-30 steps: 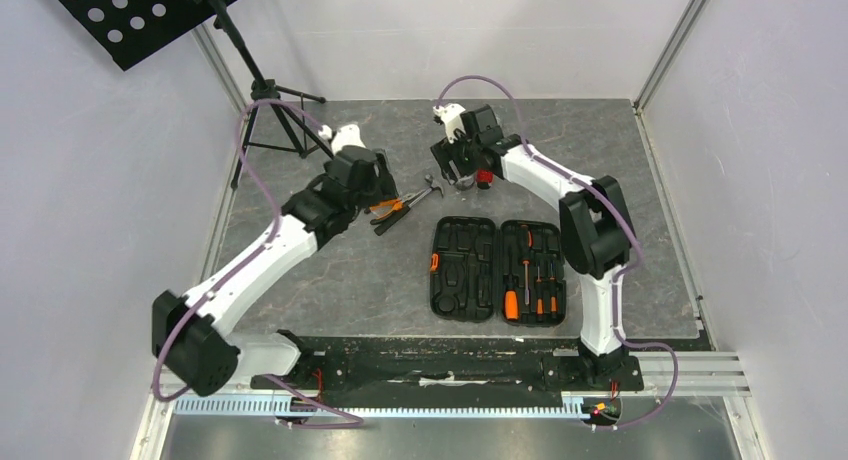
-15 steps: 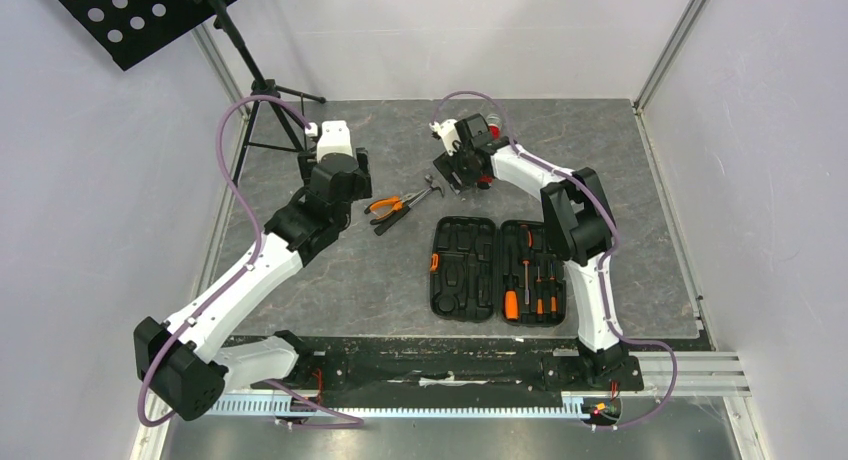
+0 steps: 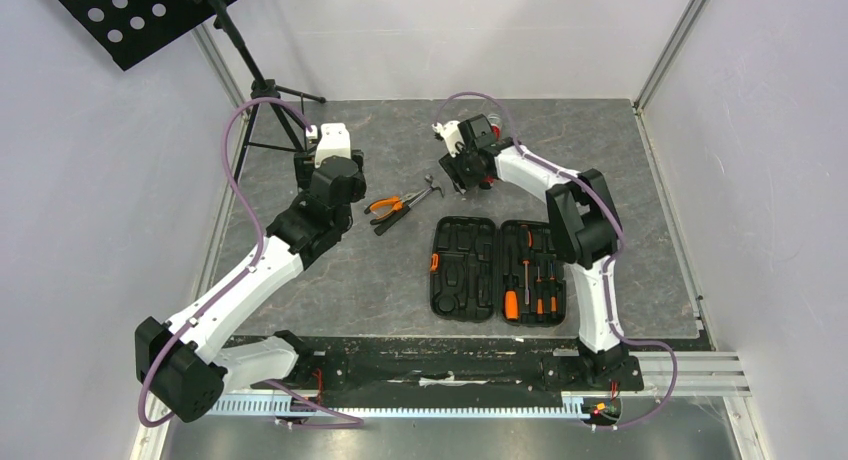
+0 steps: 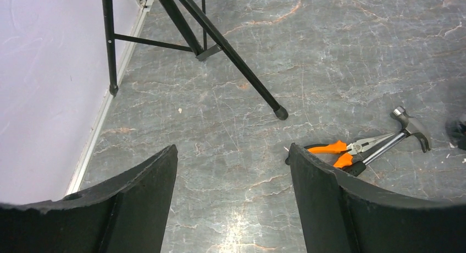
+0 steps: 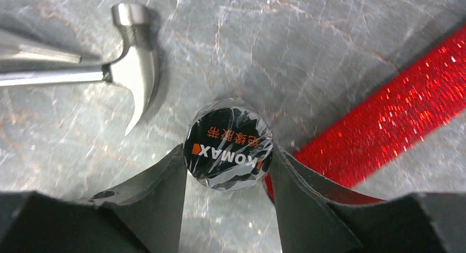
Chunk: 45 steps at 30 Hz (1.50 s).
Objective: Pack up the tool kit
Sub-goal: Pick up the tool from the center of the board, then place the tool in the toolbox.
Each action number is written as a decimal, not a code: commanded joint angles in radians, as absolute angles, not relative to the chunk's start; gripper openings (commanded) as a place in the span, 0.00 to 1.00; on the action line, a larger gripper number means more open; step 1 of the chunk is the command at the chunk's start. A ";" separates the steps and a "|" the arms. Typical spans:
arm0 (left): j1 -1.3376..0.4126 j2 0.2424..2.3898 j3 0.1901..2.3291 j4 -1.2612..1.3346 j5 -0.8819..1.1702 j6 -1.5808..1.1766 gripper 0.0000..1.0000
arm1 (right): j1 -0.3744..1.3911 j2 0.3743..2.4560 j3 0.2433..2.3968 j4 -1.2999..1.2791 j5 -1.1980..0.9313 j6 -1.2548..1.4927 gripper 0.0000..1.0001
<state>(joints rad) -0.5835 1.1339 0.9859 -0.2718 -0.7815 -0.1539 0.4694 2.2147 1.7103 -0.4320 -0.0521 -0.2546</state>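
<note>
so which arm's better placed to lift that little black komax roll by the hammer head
Right. The right gripper has its fingers against both sides of the black roll, beside the hammer. The left gripper hangs open over the table, beyond the pliers.

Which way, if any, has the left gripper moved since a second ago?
Yes. The left gripper drew away from the pliers, toward the tripod.

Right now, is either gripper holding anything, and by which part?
Left gripper open, holding nothing. Right gripper pinches the small black wrapped roll across its round sides, label end facing the camera.
</note>
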 commanded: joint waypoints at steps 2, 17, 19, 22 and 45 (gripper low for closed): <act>-0.577 1.116 0.988 -0.218 -0.819 -0.124 0.80 | 0.500 1.973 1.607 -0.429 -0.049 -0.240 0.48; -0.577 0.981 0.974 -0.320 -0.828 -0.177 0.80 | 0.784 1.429 0.980 -0.360 -0.061 -0.061 0.50; -0.577 0.959 0.934 -0.309 -0.848 -0.172 0.80 | 0.829 1.400 0.931 -0.349 -0.043 -0.031 0.50; -0.577 0.941 0.884 -0.280 -0.886 -0.181 0.80 | 0.880 1.382 0.874 -0.326 -0.041 -0.002 0.50; -0.577 0.974 0.848 -0.227 -0.919 -0.112 0.80 | 1.058 1.501 0.843 -0.325 -0.035 0.070 0.61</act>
